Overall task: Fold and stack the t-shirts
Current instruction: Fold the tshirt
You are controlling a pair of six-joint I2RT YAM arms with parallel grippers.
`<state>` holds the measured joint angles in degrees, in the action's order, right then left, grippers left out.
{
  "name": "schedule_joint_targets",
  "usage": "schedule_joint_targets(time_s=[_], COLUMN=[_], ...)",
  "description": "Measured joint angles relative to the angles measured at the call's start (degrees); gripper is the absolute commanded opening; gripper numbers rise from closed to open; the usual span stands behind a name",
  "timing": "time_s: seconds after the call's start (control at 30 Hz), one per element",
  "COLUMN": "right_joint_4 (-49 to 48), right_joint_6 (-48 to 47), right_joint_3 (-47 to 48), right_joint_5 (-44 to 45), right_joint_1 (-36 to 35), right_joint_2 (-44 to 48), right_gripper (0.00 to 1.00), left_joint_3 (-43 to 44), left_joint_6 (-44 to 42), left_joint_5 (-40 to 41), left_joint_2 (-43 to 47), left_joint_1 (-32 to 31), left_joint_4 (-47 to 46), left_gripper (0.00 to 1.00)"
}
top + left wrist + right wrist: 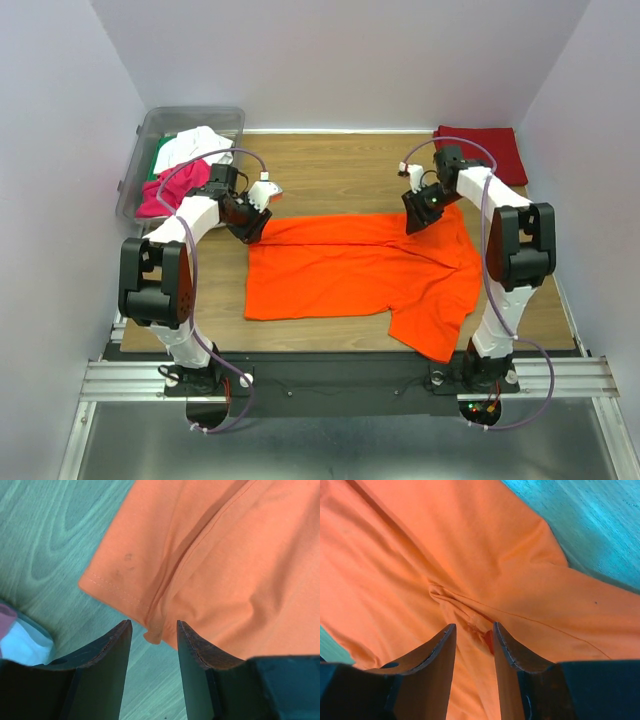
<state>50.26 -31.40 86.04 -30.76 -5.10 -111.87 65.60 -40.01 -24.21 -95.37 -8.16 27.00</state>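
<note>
The top external view looks down from above and behind the arm bases, which sit at its lower edge, and takes in the whole wooden surface (330,170) from well back. The left wrist view looks past the left pincer (154,625), very near, onto an edge of the orange t-shirt (350,270) and the bare wood beside it. The right wrist view, just as near, looks past the right pincer (474,627) onto bunched cloth. All three share that shirt.
</note>
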Motion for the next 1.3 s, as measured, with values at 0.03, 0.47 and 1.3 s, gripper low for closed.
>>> schedule_joint_targets(time_s=[0.03, 0.47, 1.3], right_joint_4=[-0.11, -1.36, 1.33], right_joint_6=[0.22, 0.44, -6.03], right_joint_3=[0.0, -4.33, -14.99], right_joint_5=[0.13, 2.38, 6.8], right_joint_1=[-0.22, -2.19, -5.81], right_joint_2=[-0.24, -1.77, 7.72], right_gripper=[0.42, 0.01, 0.17], left_joint_3=[0.0, 0.0, -2.43], left_joint_6=[0.02, 0.04, -12.52], left_joint_5=[0.0, 0.09, 2.27], left_joint_2=[-0.02, -1.22, -1.81], left_joint_1=[0.02, 0.02, -0.04], left_joint_4=[-0.17, -0.59, 3.28], left_gripper=[0.53, 0.45, 0.09])
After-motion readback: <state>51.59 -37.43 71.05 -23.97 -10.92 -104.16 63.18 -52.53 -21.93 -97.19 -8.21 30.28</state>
